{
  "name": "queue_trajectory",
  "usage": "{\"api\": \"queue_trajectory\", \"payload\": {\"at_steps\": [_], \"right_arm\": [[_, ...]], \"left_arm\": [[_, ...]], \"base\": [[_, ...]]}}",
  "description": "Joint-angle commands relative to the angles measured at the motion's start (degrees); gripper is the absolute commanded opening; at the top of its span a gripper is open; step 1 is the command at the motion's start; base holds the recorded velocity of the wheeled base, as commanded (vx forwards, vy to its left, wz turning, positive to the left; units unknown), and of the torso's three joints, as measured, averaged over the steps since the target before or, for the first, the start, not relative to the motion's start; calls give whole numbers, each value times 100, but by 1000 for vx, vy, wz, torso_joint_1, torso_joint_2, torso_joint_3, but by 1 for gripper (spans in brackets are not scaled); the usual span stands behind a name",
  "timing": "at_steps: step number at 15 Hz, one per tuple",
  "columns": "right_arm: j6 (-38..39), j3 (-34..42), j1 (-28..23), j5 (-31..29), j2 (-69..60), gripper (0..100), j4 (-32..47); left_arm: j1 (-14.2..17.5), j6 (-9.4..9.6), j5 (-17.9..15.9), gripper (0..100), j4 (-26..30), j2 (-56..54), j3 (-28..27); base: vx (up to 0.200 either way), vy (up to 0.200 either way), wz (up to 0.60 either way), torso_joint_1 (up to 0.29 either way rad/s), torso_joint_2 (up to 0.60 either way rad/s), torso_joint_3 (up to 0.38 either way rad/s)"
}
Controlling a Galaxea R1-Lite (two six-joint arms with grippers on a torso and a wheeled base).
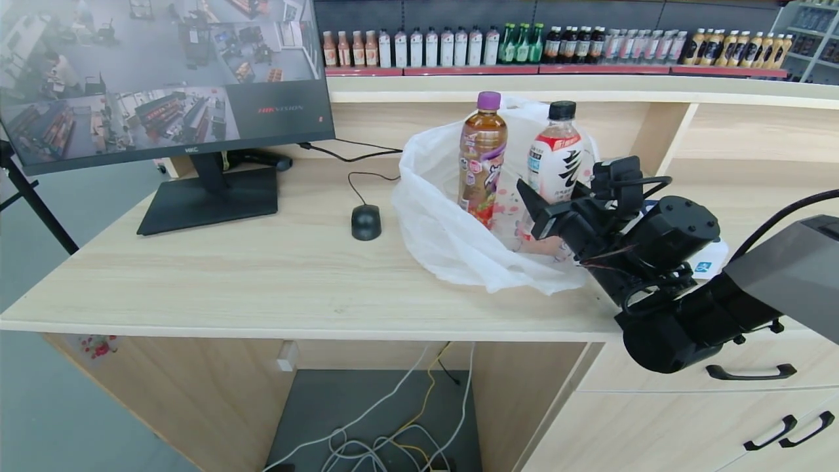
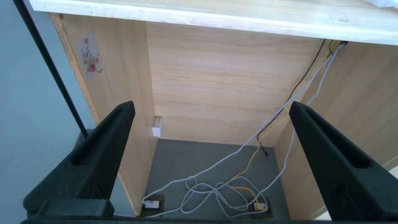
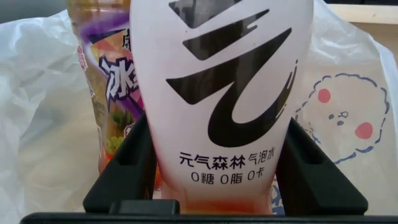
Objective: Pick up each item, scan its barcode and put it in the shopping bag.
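We see a pale wood-grain counter with a raised ledge along its far side. Behind the ledge, a red-edged shelf of assorted drink bottles runs along the dark back wall. On the counter's left stands a black flat-screen monitor, and a black computer mouse lies just beside the bag. Under the counter there is an open recess where loose white and yellow cables lie on the floor. To its right are drawers with black handles.

A crumpled white thin-plastic shopping bag sits open on the counter. Two bottles stand upright inside it, side by side: an amber drink bottle with a purple cap and a clear plastic bottle with a white label and black cap, whose label carries a bold black brushstroke mark.

The right end effector is at the bag, and its two black fingers are closed against the lower sides of the white-label bottle. The left end effector is in front of the counter, spread wide and holding nothing.
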Motion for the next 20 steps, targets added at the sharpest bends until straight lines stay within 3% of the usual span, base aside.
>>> {"api": "queue_trajectory", "payload": {"at_steps": [1,20], "right_arm": [[-8,21,-1,-1,95,0,-6],[-16,311,78,-10,-10,0,-6]], "left_arm": [[2,0,1,100,-1,-2,0],[2,0,1,100,-1,-2,0]], "base": [[0,0,0,0,0,0],[0,0,0,0,0,0]]}}
